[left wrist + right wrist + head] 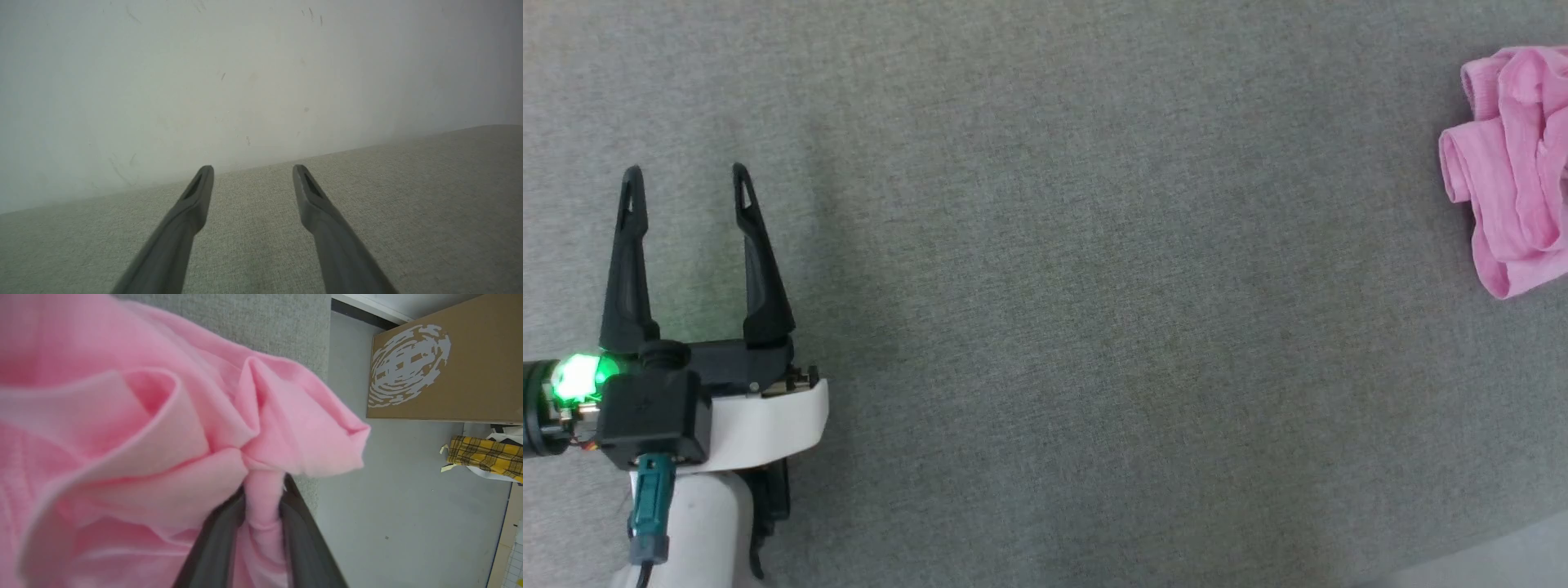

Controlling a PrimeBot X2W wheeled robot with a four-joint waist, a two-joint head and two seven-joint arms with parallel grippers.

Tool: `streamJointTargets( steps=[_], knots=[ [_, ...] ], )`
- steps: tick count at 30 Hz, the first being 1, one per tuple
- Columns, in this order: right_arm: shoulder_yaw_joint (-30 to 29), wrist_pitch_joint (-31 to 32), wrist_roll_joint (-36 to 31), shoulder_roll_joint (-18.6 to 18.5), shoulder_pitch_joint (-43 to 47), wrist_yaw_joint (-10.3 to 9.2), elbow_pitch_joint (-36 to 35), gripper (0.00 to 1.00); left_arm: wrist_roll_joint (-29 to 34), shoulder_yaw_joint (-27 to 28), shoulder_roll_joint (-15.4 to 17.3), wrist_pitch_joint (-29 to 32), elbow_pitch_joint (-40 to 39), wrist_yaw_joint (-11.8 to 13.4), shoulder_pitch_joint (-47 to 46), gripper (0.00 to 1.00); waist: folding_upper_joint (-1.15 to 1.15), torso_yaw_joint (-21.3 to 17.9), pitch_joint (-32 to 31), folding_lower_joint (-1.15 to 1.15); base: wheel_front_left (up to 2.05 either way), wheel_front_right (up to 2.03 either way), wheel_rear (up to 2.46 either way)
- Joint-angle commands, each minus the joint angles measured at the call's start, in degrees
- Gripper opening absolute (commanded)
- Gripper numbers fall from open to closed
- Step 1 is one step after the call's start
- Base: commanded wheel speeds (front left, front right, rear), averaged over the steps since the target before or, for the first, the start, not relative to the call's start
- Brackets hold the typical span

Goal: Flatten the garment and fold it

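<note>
While the garment (1511, 163) is sitting crumpled, flattening and folding are both pending — right tool (264, 489) is pinching a fold, left tool (686, 171) is gaping empty.

Black-fingered left hand (687, 171), green light (578, 377), white forearm (698, 523), teal connector (652, 502)

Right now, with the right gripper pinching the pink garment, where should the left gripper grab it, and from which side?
Probably the rolled edge at the left of the bunched garment, the part nearest the open left gripper. Come across the grey surface from the left: that thick fold juts out toward it.
</note>
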Motion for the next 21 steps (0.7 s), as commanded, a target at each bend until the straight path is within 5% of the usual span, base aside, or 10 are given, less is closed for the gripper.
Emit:
streamJointTargets(
  steps=[1, 7, 15, 21],
  knots=[
    [-0.25, -2.08, -0.89, 0.08, 0.25, -0.05, 2.14, 1.00, -0.40, -0.36, -0.13, -0.27, 0.48, 0.71, -0.48, 1.00, 0.00, 0.76, -2.57, -0.01, 0.00, 0.00, 0.00],
    [-0.28, -11.90, -5.07, -2.15, -0.16, -0.05, 3.62, 1.00, -1.71, -0.80, -1.46, -0.27, 2.67, 1.65, 2.58, 1.00, 0.00, 2.32, -10.82, -0.01, 0.00, 0.00, 0.00],
    [-7.66, -32.84, -8.01, 0.46, 0.51, -0.05, 4.21, 1.00, -2.96, 0.19, -2.52, -0.27, 5.41, 1.75, 6.57, 1.00, 0.00, 4.28, -18.67, -0.01, 0.00, 0.00, 0.00],
    [-19.63, -36.16, -14.04, 4.71, 3.58, -0.05, -4.02, 1.00, -3.45, 1.02, -3.23, -0.27, 7.32, 1.00, 9.25, 1.00, 0.00, 6.50, -23.23, -0.01, 0.00, 0.00, 0.00]
  ],
)
